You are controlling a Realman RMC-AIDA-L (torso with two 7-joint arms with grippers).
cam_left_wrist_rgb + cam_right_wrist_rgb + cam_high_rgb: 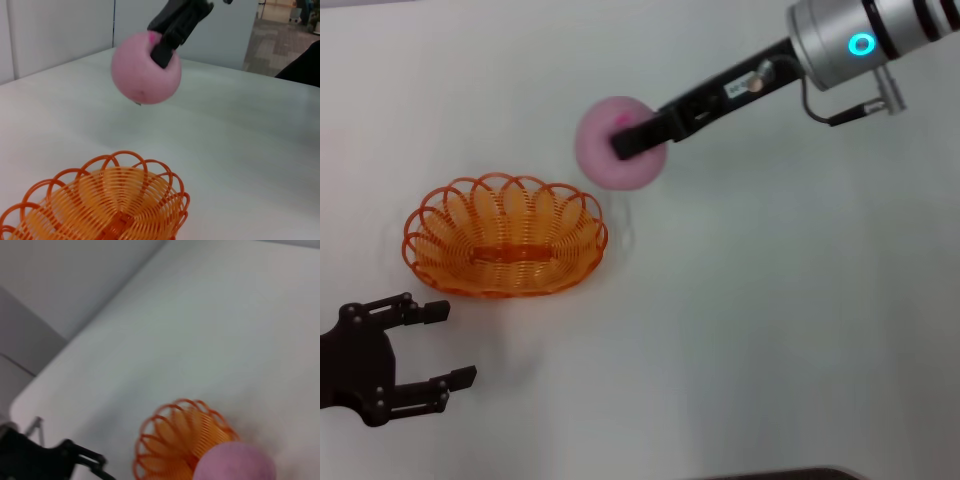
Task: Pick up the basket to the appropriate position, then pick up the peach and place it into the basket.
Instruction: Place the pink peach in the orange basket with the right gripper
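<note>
The peach (620, 143) is being gripped by the right hand (638, 137), raised off the counter (790, 300) for carrying above the basket (505, 236) just beside; the left hand (430, 345) is being kept open nearby.

Lab/office, white table (770, 330), partition wall (60, 35)

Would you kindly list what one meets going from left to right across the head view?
Left gripper, open → basket → peach, held off the table by the right gripper.
</note>
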